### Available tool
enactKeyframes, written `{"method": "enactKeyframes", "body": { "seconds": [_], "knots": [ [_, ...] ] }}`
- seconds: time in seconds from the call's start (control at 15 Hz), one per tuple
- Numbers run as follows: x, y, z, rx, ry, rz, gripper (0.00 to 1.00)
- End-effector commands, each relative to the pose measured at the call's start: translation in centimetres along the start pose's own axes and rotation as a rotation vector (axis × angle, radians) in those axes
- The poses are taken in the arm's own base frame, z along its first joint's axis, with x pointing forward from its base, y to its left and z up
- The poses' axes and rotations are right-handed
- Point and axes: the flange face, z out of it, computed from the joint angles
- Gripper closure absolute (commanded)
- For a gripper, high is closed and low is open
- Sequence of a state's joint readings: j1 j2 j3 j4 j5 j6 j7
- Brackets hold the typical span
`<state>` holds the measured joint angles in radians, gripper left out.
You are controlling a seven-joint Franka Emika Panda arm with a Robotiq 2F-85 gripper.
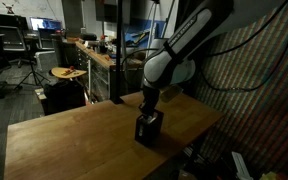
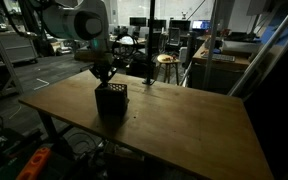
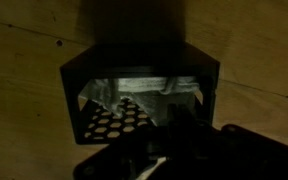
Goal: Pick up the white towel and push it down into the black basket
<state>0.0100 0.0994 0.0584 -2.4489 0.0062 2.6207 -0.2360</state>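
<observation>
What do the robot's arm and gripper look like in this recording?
The arm is white to pale grey, built of smooth rounded segments with bulbous joints. The gripper is black and blocky; the wrist view shows only its dark silhouette. Black cables loop beside the arm.

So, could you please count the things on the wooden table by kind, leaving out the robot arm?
Black basket: 1
White towel, lying inside the basket: 1
Total: 2
</observation>
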Motion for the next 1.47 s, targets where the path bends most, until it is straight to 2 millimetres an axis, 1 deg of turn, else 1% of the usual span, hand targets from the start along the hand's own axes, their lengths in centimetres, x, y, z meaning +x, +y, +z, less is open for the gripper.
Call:
{"method": "enactKeyframes", "body": {
  "seconds": [0.0,0.53,1.13,1.4],
  "knots": [
    [-0.4,-0.1,-1.2,-0.013,0.025,0.013,0.92],
    [0.2,-0.3,-1.7,-0.021,0.031,-0.006,0.92],
    [1.9,-1.1,-2.6,-0.047,0.042,-0.062,0.92],
    [2.2,-1.2,-2.5,-0.045,0.047,-0.070,0.92]
  ]
}}
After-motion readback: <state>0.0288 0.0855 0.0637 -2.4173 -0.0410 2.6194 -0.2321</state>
